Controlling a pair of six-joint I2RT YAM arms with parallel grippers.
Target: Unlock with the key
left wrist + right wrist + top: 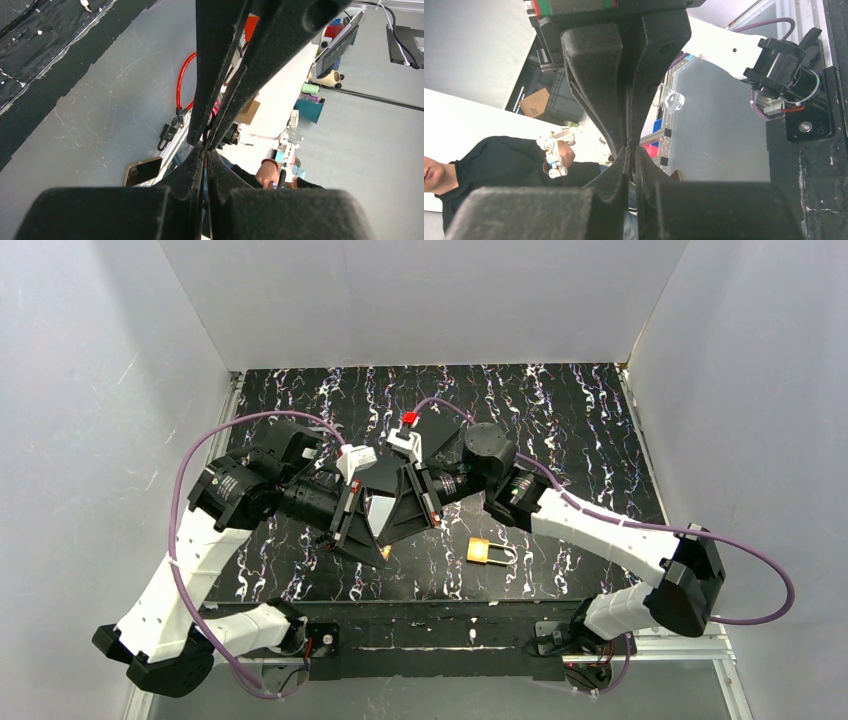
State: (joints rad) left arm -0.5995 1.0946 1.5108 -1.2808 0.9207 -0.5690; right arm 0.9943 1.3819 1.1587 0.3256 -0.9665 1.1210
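Right of left hand [205, 150] and right hand [630, 150], both closed, padlock [480, 551] flat, shackle [506, 556] pointing right

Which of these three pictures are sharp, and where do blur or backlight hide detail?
Top external: evenly lit and sharp; the padlock reads clearly on the table. Left wrist: the left gripper's fingers are close, blurred and dark against a bright room. Right wrist: the same, with the right gripper's fingers almost in silhouette.

Robotics lab: white enclosure panels [400, 300] surround the black marbled table [580, 420]; a person in black [499, 167] sits outside it.
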